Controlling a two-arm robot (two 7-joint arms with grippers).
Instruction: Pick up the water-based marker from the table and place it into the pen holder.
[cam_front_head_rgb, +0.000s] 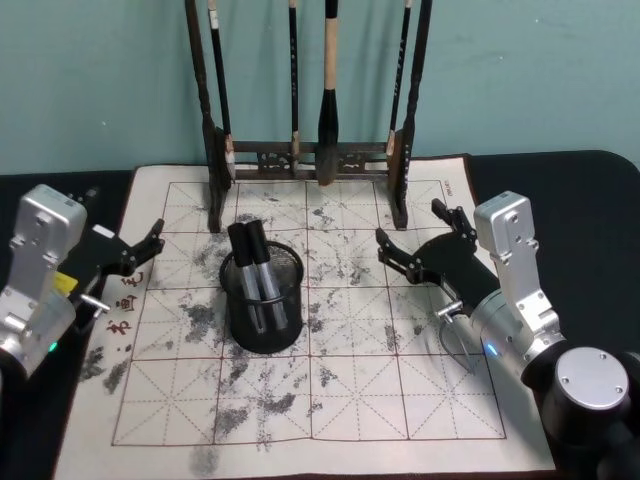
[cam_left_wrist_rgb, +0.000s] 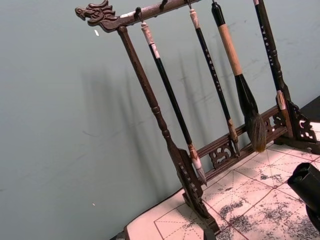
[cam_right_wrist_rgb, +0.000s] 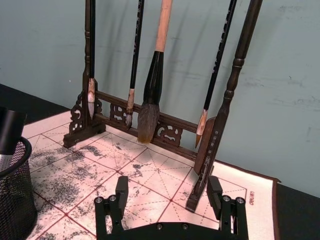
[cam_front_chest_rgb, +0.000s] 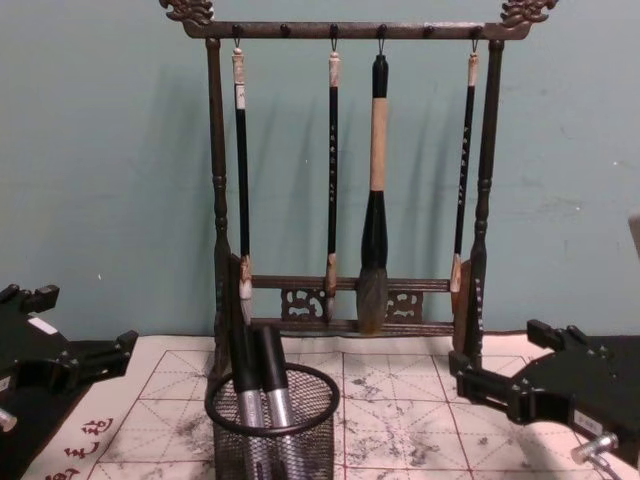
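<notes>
Red characters on the practice mat's (cam_front_head_rgb: 330, 400) left margin and top-right corner look too small to read.

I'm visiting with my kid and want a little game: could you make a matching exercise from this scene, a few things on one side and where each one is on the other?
Things:
1. markers
2. pen holder
3. brushes
4. right gripper

Places or states:
a. hanging from the wooden brush rack
b. open and empty, above the mat's right side
c. standing inside the mesh cup
d. on the gridded mat, in front of the rack

Pairs: 1-c, 2-d, 3-a, 4-b
</notes>
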